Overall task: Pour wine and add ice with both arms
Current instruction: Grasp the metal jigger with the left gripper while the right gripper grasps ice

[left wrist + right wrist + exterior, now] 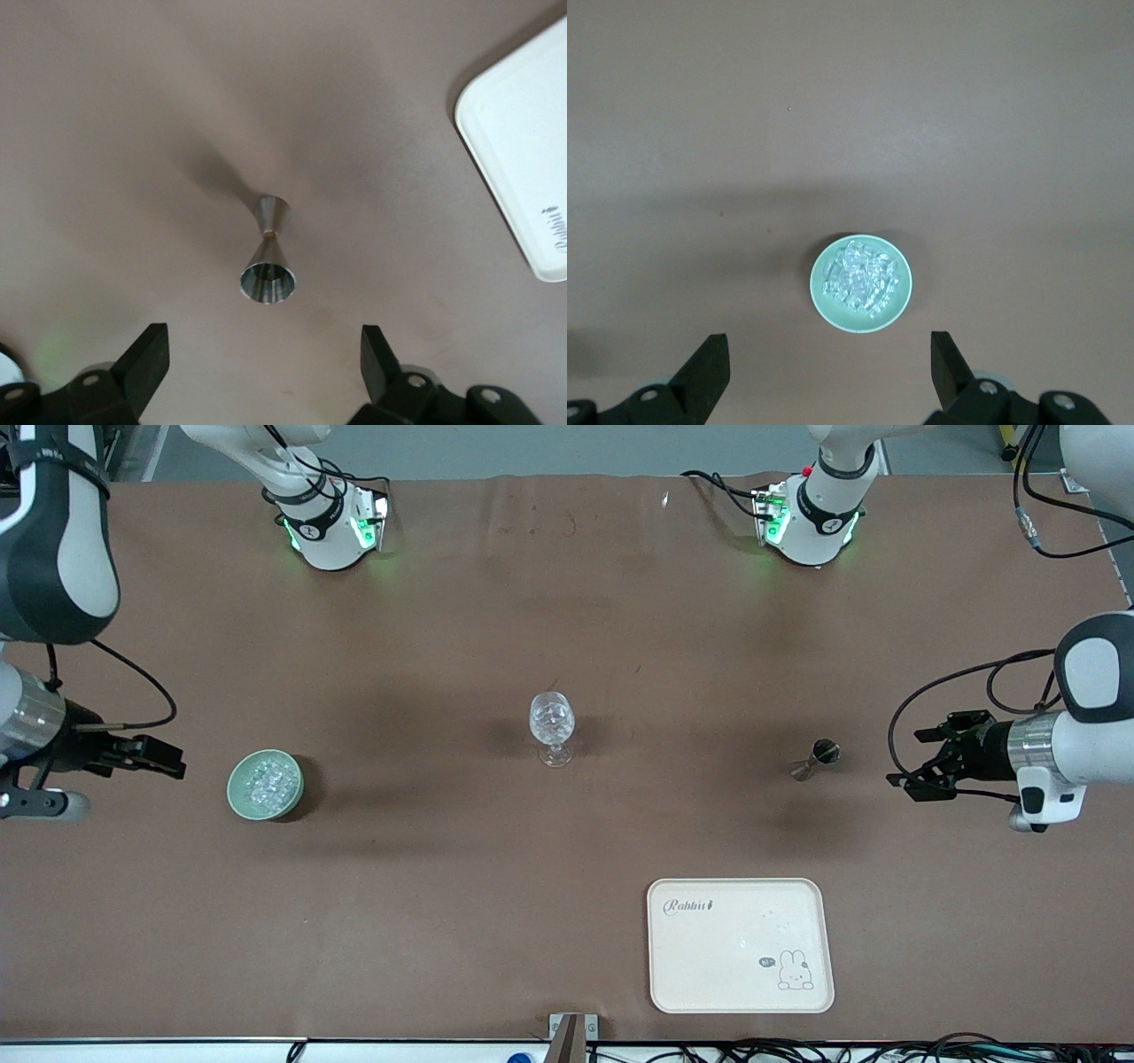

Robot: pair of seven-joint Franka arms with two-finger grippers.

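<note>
Two arms: both are at the table, one at each end, and neither one holds anything.
Left gripper (912,766): it hangs above the brown table cloth (567,602) at the left arm's end, pointing toward the metal jigger (817,758). Its two black fingers (142,363) are spread wide, with nothing between them, and it does not touch the jigger.
Right gripper (164,757): it is at the right arm's end of the table, high above the cloth and well away from the green bowl (265,784). In the right wrist view its fingers (704,372) stand far from each other, and the bowl shows between them, farther down.
Ice (268,782): the small clear chunks lie in a heap inside the green bowl. The bowl stands on the cloth, toward the right arm's end.
Stemmed glass (552,727): it stands upright near the middle of the table, between the bowl and the jigger, well apart from both. Its bowl glints, but what is inside I cannot tell.
Jigger: a double metal cone, it stands on the cloth, toward the left arm's end.
Tray (741,945): a cream tray with a rabbit drawing lies flat, nearer to the front camera than the jigger and the glass.
</note>
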